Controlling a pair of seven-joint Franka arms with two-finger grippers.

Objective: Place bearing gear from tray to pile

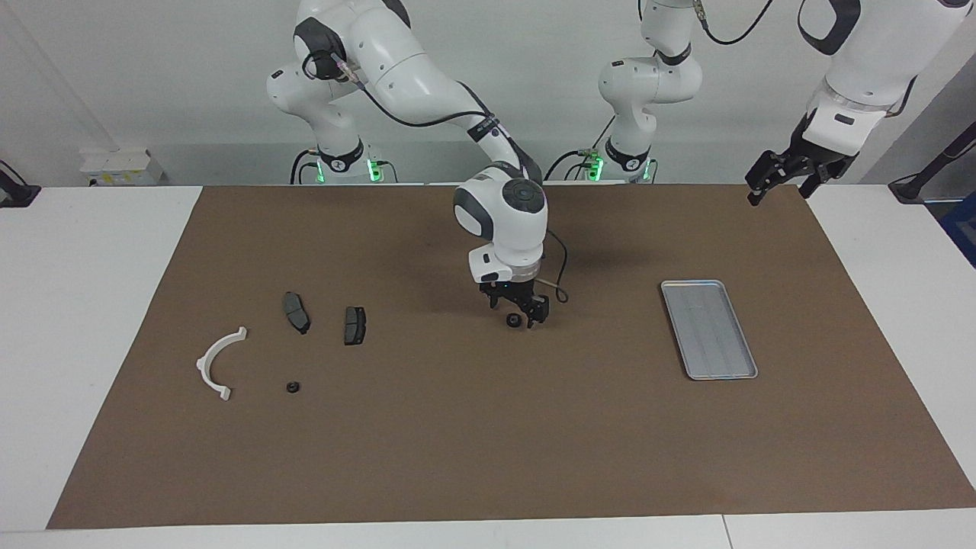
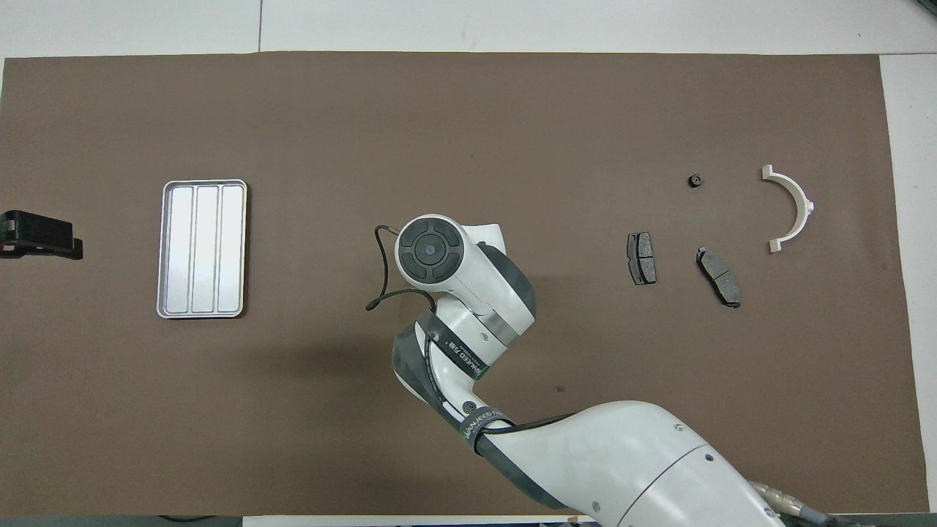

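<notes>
At the right arm's end of the bench [image 1: 91, 320], on the brown mat [image 1: 473, 442], lies the pile [image 1: 296, 313]: a white half-ring bracket [image 1: 202, 364] closest to that end, a small black gear [image 1: 292, 387] just beside it and farther from the robots, and two dark brake pads [image 1: 354, 325] side by side but apart, nearer to the robots than the small gear. Toward the middle of the mat, well apart from the pile, the right arm reaches out from its base and points straight down. The right hand [image 1: 520, 315] is low over the mat with its fingers apart, one on each side of the bearing gear [image 1: 514, 321], which sits on the mat between them. Whether the fingers touch the bearing gear cannot be told. In the overhead view the arm's wrist covers both the hand and the bearing gear. Farther toward the left arm's end, the silver tray [image 1: 690, 358] lies flat on the mat, its ribs running lengthwise, and well apart from the bearing gear. Last comes the left arm, raised and waiting: the left hand [image 1: 778, 175] hangs in the air near the middle of the mat's edge at that end, fingers apart and holding nothing, and the overhead view shows only its dark tip at the edge of the picture.
</notes>
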